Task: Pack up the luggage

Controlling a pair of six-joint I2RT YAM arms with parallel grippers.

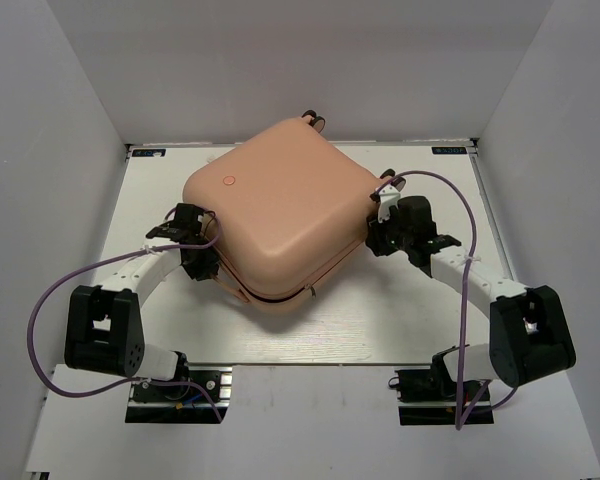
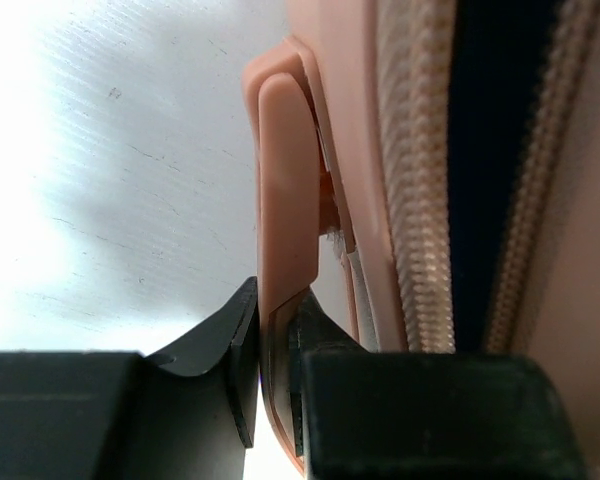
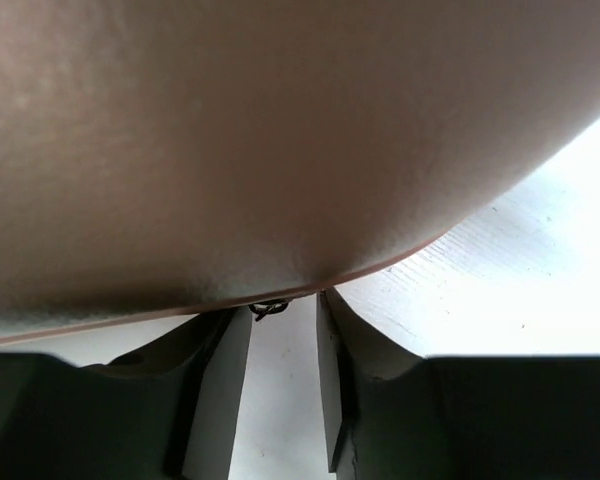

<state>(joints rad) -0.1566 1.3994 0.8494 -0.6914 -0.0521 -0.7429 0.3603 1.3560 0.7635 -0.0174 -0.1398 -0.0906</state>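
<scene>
Both my grippers are at the pink suitcase [image 1: 275,215], lid down mid-table [image 1: 410,320], wheels [image 1: 313,120] on the far side. My L gripper [image 2: 275,335] is clamped on a pink tab [image 2: 285,190] next to the zipper [image 2: 420,200], which gapes w/ dark lining showing. My R gripper [image 3: 285,325] has its fingers slightly apart, under the shell's right edge.

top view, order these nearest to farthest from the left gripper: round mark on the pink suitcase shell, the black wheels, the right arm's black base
From the left gripper, jaws shut on a pink tab of the pale pink hard-shell suitcase:
1. Small round mark on its shell, just beyond the gripper.
2. Black wheels, at the far corner.
3. Right arm's black base, near-right edge.
</scene>
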